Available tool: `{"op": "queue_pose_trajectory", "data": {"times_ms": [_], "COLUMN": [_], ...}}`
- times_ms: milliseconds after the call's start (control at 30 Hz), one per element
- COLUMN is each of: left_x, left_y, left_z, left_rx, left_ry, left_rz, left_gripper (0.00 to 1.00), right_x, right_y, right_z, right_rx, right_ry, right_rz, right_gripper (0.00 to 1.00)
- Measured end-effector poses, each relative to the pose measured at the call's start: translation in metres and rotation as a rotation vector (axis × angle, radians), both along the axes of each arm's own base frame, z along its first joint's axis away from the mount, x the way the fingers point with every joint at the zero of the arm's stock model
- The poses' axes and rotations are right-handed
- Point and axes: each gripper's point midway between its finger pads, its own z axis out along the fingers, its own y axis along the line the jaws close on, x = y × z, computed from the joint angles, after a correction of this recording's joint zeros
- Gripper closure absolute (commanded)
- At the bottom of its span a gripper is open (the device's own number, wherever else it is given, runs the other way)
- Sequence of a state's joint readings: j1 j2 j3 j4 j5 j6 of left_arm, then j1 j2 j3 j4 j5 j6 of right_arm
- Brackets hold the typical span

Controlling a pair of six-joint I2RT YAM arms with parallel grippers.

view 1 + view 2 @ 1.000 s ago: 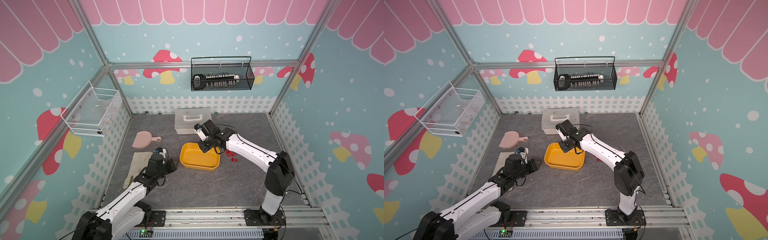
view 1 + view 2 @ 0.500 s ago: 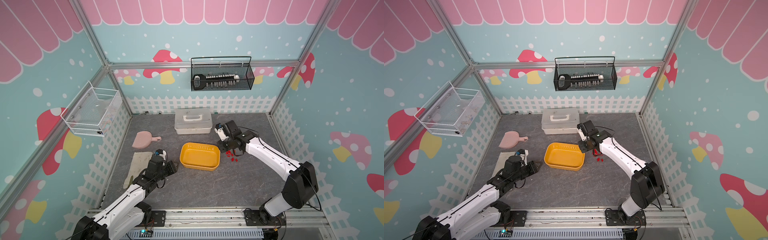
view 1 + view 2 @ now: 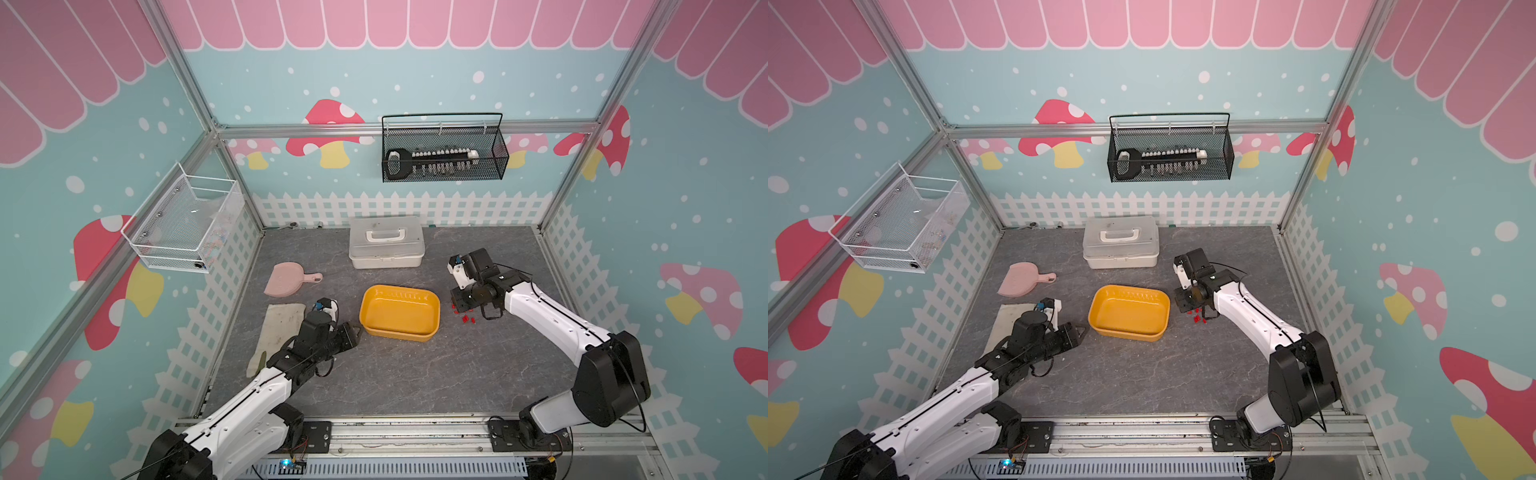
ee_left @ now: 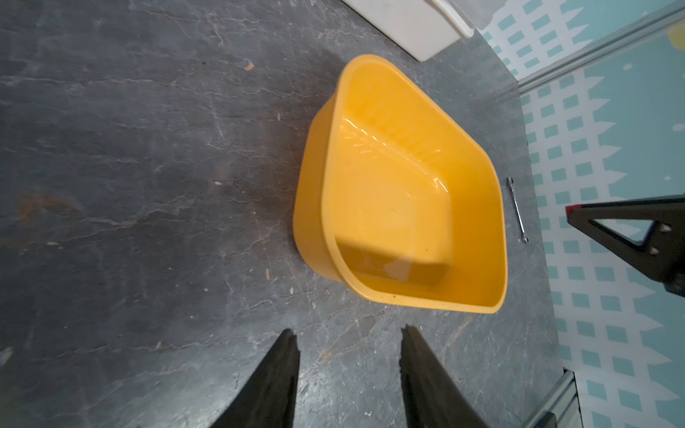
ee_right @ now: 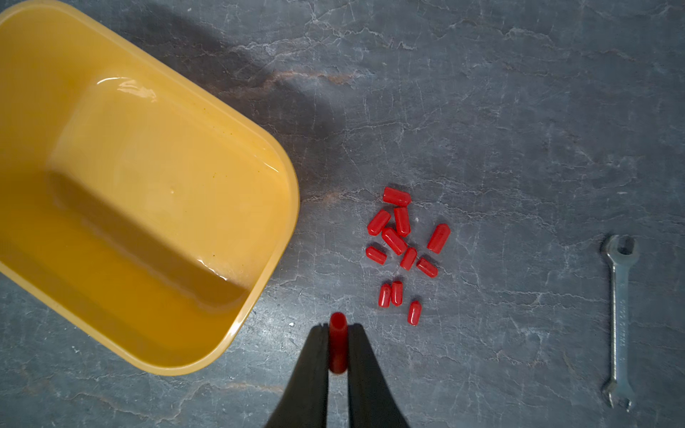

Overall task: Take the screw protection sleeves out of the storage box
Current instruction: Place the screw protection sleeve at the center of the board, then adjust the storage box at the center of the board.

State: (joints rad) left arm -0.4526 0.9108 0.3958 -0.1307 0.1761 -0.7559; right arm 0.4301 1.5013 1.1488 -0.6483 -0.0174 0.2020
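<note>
pinching one sleeve (image 5: 337,320) tight in right gripper (image 5: 338,328), just outside storage box (image 5: 294,192). lower beside the loose sleeves (image 5: 394,241) by the box, open slowly. leave left gripper (image 4: 348,331) half-open, empty.

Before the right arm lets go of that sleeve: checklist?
1. Sleeve in right gripper: ok, pinched between the shut jaws.
2. Drop spot outside box: ok, the gripper is over bare table, past the rim.
3. Pile: ok, eleven sleeves lie on the table, apart from the box.
4. Box empty: ok, no red inside in either wrist view.
5. Left gripper: ok, open, empty, short of the box.
6. Height above the table: still high.
</note>
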Motion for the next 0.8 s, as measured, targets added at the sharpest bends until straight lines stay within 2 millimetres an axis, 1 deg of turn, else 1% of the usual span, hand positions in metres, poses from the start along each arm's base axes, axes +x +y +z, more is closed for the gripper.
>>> {"op": "queue_pose_trajectory", "data": {"times_ms": [133,233,367,533,667,800], "left_x": [-0.001,-0.003,-0.006,-0.01,-0.012,-0.015], "left_y": [-0.013,-0.022,-0.034,-0.056,-0.076,-0.095], "left_z": [0.012,0.015,0.01,0.008,0.007,0.0], "left_rx": [-0.003,-0.001,0.018,0.044,0.063,0.084], "left_ry": [-0.015,-0.014,0.019,0.048,0.064,0.09], "left_rz": [-0.039,-0.069,-0.11,-0.189,-0.264,-0.341], "left_gripper": [0.52,0.52,0.52,0.51,0.5,0.5], "right_x": [0.003,0.001,0.0,-0.001,-0.007,-0.017], "right_y": [-0.005,-0.008,-0.009,-0.01,-0.012,-0.016], "right_z": [-0.013,-0.024,-0.033,-0.041,-0.054,-0.071], "right_rx": [-0.001,-0.005,-0.009,-0.016,-0.025,-0.043], "right_ry": [0.021,0.052,0.077,0.092,0.119,0.167], "right_rz": [-0.012,-0.015,-0.017,-0.016,-0.015,-0.014], "right_gripper": [0.86,0.86,0.85,0.86,0.85,0.85]}}
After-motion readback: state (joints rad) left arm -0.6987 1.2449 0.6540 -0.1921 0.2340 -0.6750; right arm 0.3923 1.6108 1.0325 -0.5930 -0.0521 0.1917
